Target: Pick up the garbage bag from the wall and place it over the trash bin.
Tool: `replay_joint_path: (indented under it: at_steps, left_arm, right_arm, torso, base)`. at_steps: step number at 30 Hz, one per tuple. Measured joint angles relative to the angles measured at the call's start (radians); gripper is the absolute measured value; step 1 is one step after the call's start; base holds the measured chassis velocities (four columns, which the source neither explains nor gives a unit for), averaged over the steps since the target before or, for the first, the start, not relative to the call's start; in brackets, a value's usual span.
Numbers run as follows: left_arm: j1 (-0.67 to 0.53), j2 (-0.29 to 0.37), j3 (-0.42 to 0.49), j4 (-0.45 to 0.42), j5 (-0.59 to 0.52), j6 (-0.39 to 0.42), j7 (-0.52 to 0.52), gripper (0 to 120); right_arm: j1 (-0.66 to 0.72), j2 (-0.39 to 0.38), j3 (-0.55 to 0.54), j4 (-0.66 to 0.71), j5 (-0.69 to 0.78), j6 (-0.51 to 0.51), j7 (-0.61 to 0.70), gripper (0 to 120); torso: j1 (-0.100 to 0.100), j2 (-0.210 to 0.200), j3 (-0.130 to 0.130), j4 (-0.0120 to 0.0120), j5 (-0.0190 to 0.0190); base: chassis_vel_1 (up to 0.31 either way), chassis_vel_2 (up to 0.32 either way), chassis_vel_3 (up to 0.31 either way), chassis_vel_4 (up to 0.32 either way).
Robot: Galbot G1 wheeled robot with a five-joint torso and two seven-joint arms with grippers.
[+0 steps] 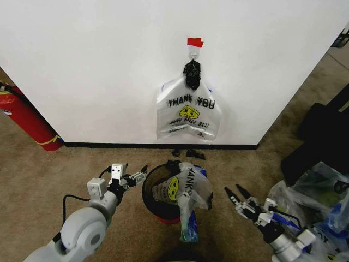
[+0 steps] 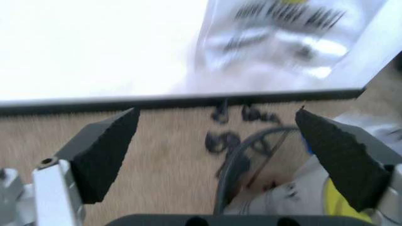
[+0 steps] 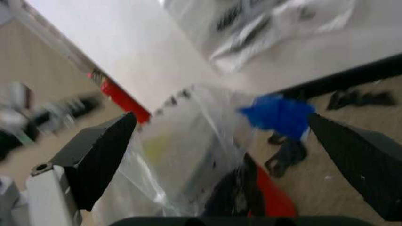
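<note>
The garbage bag [image 1: 182, 188] lies draped over the trash bin [image 1: 155, 197]. The left gripper [image 1: 136, 177], spread, sits just left of the bin. The right gripper [image 1: 238, 196], also spread, sits to its right.

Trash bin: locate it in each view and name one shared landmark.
Head view: trash bin low centre, the garbage bag draped over it.
Left wrist view: its rim between the open fingers.
Right wrist view: red base under the bag.
Shared landmark: black baseboard.
</note>
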Motion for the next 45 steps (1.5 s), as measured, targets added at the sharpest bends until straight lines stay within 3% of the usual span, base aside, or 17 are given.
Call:
replay_joint_path:
  at_steps: [2, 4, 14, 28, 45]
  left_arm:
    - [0.005, 0.006, -0.007, -0.027, 0.046, -0.015, 0.008, 100]
    - [-0.005, 0.017, -0.002, -0.045, 0.063, -0.02, 0.013, 100]
    - [-0.012, 0.027, 0.015, -0.074, 0.08, -0.02, 0.016, 100]
    - [-0.003, 0.015, 0.022, -0.093, 0.087, -0.019, 0.016, 100]
    - [0.017, 0.027, 0.008, -0.139, 0.093, 0.009, 0.018, 100]
  right_arm:
    - [0.035, 0.009, -0.031, -0.02, -0.015, -0.007, 0.0, 100]
    - [0.056, 0.025, -0.05, -0.03, -0.023, -0.02, -0.002, 100]
    - [0.125, 0.069, -0.122, -0.084, -0.053, -0.055, -0.06, 100]
    - [0.108, 0.051, -0.117, 0.095, -0.019, -0.07, -0.098, 100]
    - [0.506, 0.097, -0.422, -0.09, -0.033, -0.108, 0.084, 100]
  torso:
    - [0.0, 0.0, 0.0, 0.0007, 0.0]
    - [0.0, 0.0, 0.0, -0.0008, -0.0008]
    - [0.0, 0.0, 0.0, -0.0003, -0.0004]
    - [0.0, 0.0, 0.0, -0.0004, -0.0006]
    - [0.0, 0.0, 0.0, 0.0, -0.0004]
  base:
    - [0.0, 0.0, 0.0, 0.0]
    - [0.0, 0.0, 0.0, 0.0]
    - [0.0, 0.0, 0.0, 0.0]
    - [0.0, 0.0, 0.0, 0.0]
    - [0.0, 0.0, 0.0, 0.0]
